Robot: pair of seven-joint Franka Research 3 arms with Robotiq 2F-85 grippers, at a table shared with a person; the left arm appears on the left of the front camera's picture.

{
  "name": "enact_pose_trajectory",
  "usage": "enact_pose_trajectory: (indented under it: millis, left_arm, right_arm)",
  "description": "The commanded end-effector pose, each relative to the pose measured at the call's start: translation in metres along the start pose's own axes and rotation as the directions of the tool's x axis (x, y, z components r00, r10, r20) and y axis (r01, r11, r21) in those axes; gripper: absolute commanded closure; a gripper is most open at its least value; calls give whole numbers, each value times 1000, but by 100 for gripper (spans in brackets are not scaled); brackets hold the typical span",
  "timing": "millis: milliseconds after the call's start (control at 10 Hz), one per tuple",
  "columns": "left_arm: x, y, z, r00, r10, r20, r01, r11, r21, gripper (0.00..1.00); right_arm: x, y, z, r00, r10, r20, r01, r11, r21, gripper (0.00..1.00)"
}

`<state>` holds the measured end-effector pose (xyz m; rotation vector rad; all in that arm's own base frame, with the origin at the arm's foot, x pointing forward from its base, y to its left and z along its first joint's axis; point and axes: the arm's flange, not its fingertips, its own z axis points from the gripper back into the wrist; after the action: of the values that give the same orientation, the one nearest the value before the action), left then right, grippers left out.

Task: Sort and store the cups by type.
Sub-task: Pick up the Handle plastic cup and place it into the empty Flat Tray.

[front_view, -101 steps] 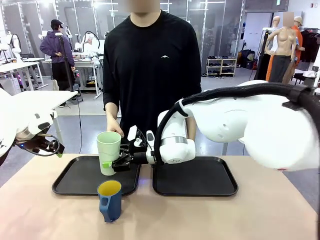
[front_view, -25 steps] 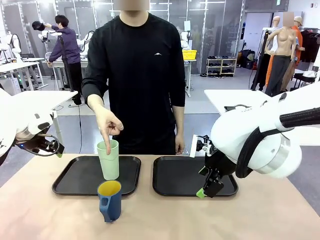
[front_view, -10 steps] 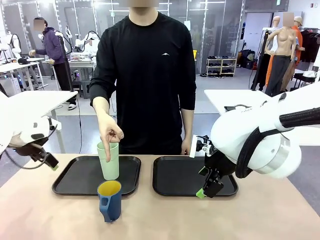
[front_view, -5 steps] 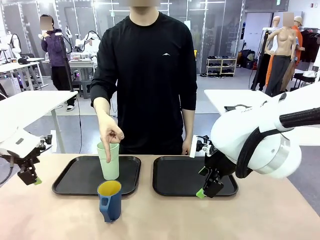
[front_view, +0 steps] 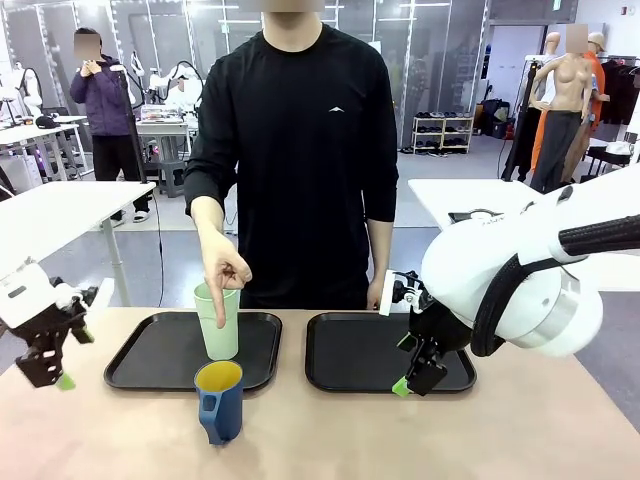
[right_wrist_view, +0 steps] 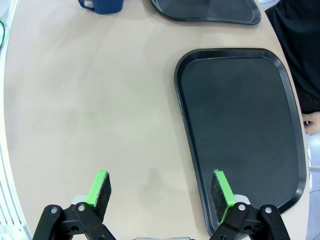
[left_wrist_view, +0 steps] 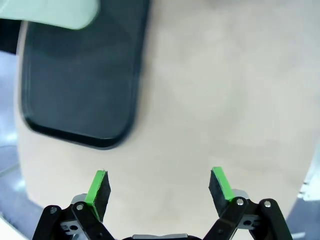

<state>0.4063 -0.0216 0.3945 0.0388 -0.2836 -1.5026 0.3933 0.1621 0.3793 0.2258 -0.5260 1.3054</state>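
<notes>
On the left black plastic tray [front_view: 130, 372] the tall pale mint-green plastic tumbler [front_view: 220, 330] stands upright. The person's hand [front_view: 226, 272] hangs over its rim, forefinger pointing down and the other fingers curled, grasping nothing; whether the fingertip touches the rim cannot be told. The short dark blue handled mug with the yellow-orange inside [front_view: 220, 402] stands upright on the bare table just in front of that tray, its handle turned toward the robot's side. Beside it the right black plastic tray [front_view: 365, 350] lies bare, which I judge to be the mug's place. The left gripper [left_wrist_view: 160, 181] hovers at the table's left edge with jaws spread wide and empty. The mug lies to its right, somewhat nearer to it than to the right gripper [right_wrist_view: 160, 189], which is equally wide and empty above the right tray's near edge. Its wrist view catches the mug and handle at the top edge, well away. The left wrist view, blurred, looks down on the left tray and a pale sliver of the tumbler.
</notes>
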Motion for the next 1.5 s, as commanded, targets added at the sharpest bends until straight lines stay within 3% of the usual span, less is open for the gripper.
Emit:
enact_pose_trajectory:
  millis: [0, 200, 300, 900, 1100, 1400]
  left_arm:
    - [-7, -7, 8, 995, -61, -76, 54, 995, -88, 0]
    - [-6, -5, 2, 993, -46, -105, 41, 998, -45, 0]
    - [-6, -10, -4, 998, -35, -51, 31, 996, -84, 0]
    - [-6, -10, -2, 997, -32, -64, 26, 996, -81, 0]
    - [-2, -4, -20, 1000, -17, -8, 16, 997, -71, 0]
    - [13, -7, -43, 987, -35, 158, 44, 998, -51, 0]
  right_arm:
    - [-1, 2, -2, 1000, -8, -3, 8, 1000, -12, 0]
    - [-1, 2, -2, 1000, -8, -3, 8, 1000, -12, 0]
    - [-1, 2, -2, 1000, -8, -3, 8, 1000, -12, 0]
    - [-1, 2, -2, 1000, -8, -3, 8, 1000, -12, 0]
    - [-1, 2, -2, 1000, -8, -3, 8, 1000, -12, 0]
    - [-1, 2, -2, 1000, -8, -3, 8, 1000, -12, 0]
